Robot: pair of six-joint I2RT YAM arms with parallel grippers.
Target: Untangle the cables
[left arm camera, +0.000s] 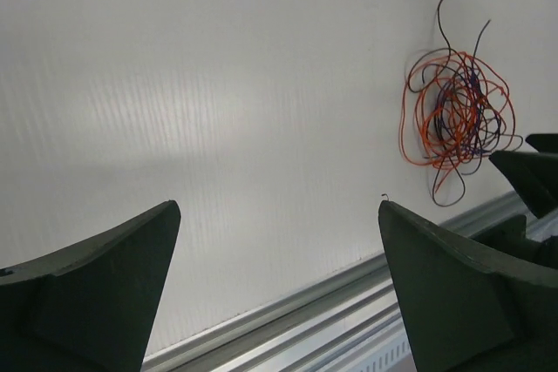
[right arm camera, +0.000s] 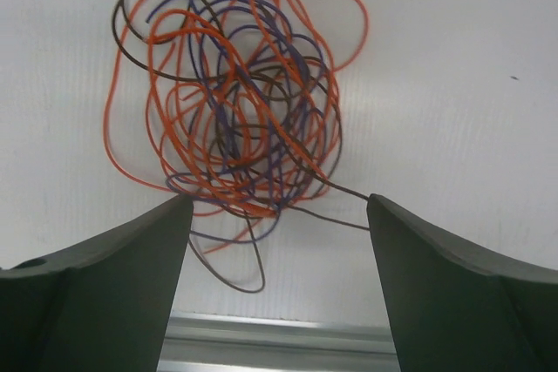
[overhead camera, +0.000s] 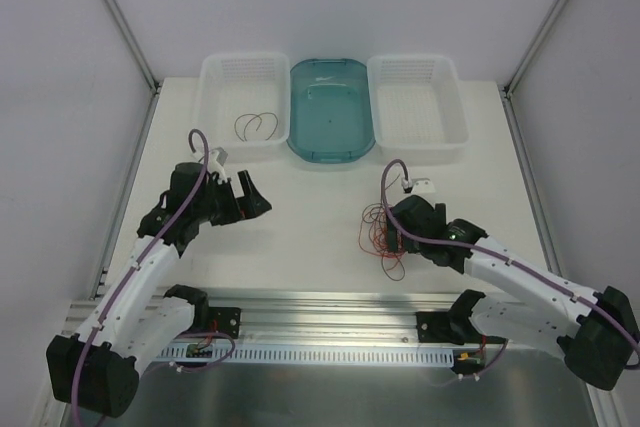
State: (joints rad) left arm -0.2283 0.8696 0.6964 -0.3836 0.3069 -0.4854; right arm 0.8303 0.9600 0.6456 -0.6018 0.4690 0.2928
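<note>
1. Step in hand, as I judge it: picking one strand out of the cables (right arm camera: 235, 102). They are a knot of orange, brown and purple-blue loops lying on the bench (overhead camera: 300, 247), at about 4 o'clock from its middle in the top view.
2. The right gripper (right arm camera: 279, 202) hovers at the knot with its jaws wide and nothing clamped. In its wrist view the knot sits at 12 o'clock and the lowest loops hang down between the fingers. One brown strand runs to the right finger's tip; whether it touches, I cannot tell.
3. The left gripper (left arm camera: 277, 206) stands wide and empty at 9 o'clock on the bench, well apart from the knot, which shows at 2 o'clock in its wrist view.
4. The next move probably calls for closing on a single strand at a free end or outer loop, not on the dense middle. The left gripper would likely have to come across and pin the rest, or the whole knot may travel with the pull.
5. One dark cable (overhead camera: 255, 125) lies in the left basket (overhead camera: 212, 77) at 11 o'clock. A teal bin (overhead camera: 330, 117) stands at 12 and the right basket (overhead camera: 415, 107) at 1.
6. In the way: the strands thread through each other and look springy, so a pull could tighten them. The rail (overhead camera: 330, 302) at 6 o'clock runs near the knot's edge and could snag a loop.
</note>
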